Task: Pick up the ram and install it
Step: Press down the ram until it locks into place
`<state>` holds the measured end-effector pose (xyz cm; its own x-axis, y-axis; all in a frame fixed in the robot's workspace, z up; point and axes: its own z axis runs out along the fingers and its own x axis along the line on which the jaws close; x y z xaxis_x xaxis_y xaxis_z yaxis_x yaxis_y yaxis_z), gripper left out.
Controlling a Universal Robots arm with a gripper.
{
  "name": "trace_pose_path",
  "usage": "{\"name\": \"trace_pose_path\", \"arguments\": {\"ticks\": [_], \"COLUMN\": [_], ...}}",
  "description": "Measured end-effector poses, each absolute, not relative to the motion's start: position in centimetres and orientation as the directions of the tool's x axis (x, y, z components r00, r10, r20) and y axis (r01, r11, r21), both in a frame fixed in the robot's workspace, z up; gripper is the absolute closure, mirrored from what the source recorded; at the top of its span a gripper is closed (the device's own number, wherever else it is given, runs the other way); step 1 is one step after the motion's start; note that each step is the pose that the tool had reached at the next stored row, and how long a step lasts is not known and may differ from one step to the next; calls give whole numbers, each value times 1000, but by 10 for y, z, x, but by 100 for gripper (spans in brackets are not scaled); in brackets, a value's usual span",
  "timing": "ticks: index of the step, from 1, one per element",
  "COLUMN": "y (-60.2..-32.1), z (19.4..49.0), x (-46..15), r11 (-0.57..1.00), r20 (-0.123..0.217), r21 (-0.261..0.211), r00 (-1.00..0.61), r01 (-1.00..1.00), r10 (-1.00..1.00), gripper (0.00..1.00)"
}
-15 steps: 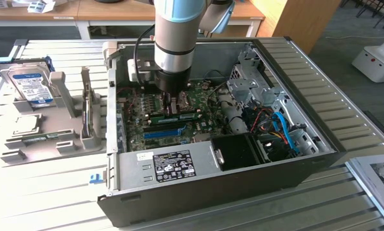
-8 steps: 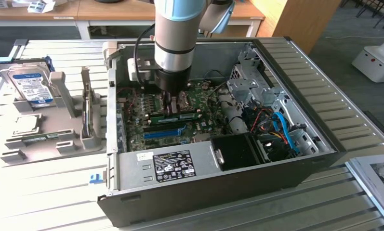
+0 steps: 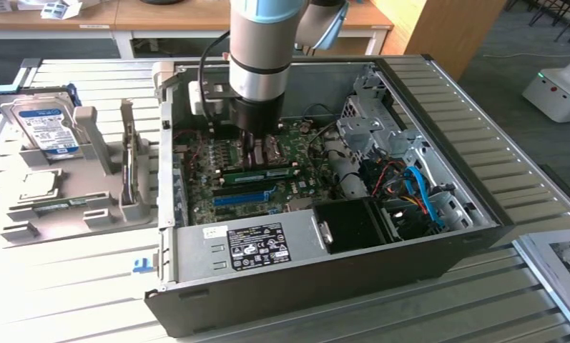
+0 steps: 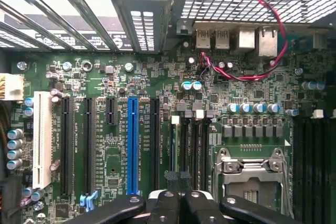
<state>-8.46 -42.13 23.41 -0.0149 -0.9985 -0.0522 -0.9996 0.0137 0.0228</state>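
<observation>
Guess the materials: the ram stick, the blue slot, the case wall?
Ram stick: looks like green circuit board, matte, with dark chips along it. Blue slot: likely moulded plastic, uniform glossy blue. Case wall: probably painted sheet metal, flat dark matte outside; bare grey perforated metal inside.

The open black metal computer case (image 3: pixel 361 279) lies on the slatted white table (image 3: pixel 84 300), and the robot arm's black gripper (image 3: pixel 256 136) reaches down inside it, just above the green motherboard (image 3: pixel 265 193). A long green ram stick (image 3: pixel 259 174) sits in a slot on that board directly below the gripper, with the long blue slot strip (image 3: pixel 242 196) just beyond it, towards the case's front wall. Outside the case, well off to the gripper's side on the exterior view's left, a grey plastic parts holder (image 3: pixel 65 207) stands on the table with a silver boxy hard drive (image 3: pixel 46 125) upright in it.
</observation>
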Motion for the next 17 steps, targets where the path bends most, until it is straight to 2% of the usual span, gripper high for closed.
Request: {"name": "trace_pose_path", "arguments": {"ticks": [17], "y": [-421], "z": [258], "x": [-84], "r11": [14], "r20": [-52], "r21": [27], "r00": [-15], "r01": [-1000], "r10": [-999], "gripper": [90]}}
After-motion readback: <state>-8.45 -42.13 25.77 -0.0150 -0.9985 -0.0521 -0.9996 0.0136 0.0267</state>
